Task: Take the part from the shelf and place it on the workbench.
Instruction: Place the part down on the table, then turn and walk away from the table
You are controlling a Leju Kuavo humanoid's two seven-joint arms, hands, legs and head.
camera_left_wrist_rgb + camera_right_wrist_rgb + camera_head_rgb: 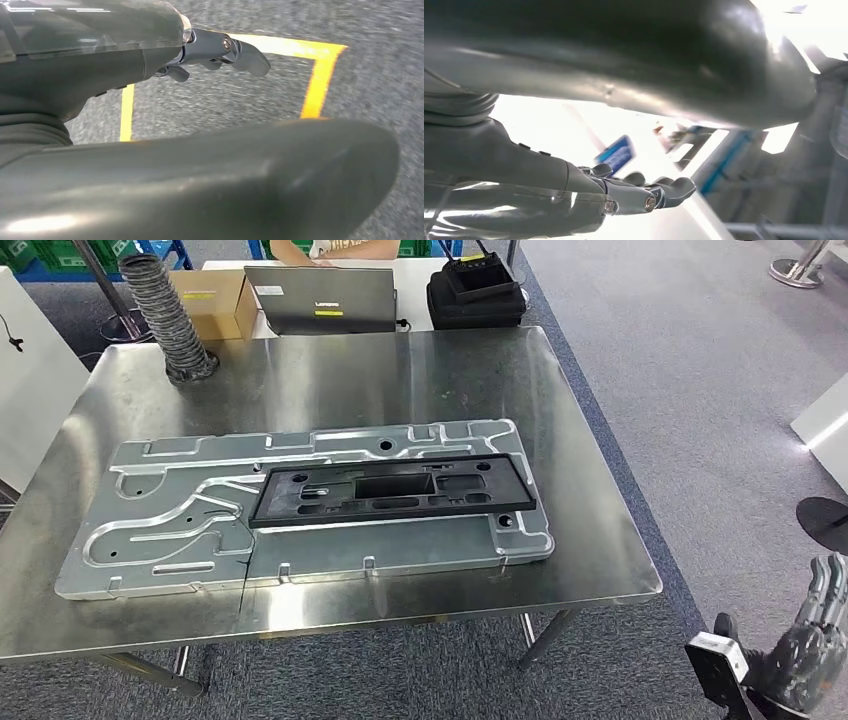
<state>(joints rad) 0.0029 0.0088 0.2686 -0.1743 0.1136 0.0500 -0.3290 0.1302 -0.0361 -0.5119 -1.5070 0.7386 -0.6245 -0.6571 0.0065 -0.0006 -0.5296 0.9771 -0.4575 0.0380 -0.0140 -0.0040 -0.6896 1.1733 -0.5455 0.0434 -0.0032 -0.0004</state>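
The black plastic part (390, 490) already lies flat on the big aluminium plate (180, 520) that covers the steel workbench (330, 370), near the middle of the table, its long side running from nine o'clock to three o'clock. So by my reckoning the carrying and the setting-down are done, and little is left but to stand clear. My right hand (812, 640) hangs off the table's corner at about four o'clock, well apart from the part, fingers loosely spread and holding nothing. My left hand (220, 50) points at grey carpet and a yellow floor line (312, 82); its fingers look lightly curled around nothing, though that view is blurred, so I say it with some doubt. At twelve o'clock beyond the workbench stands a laptop (320, 300).
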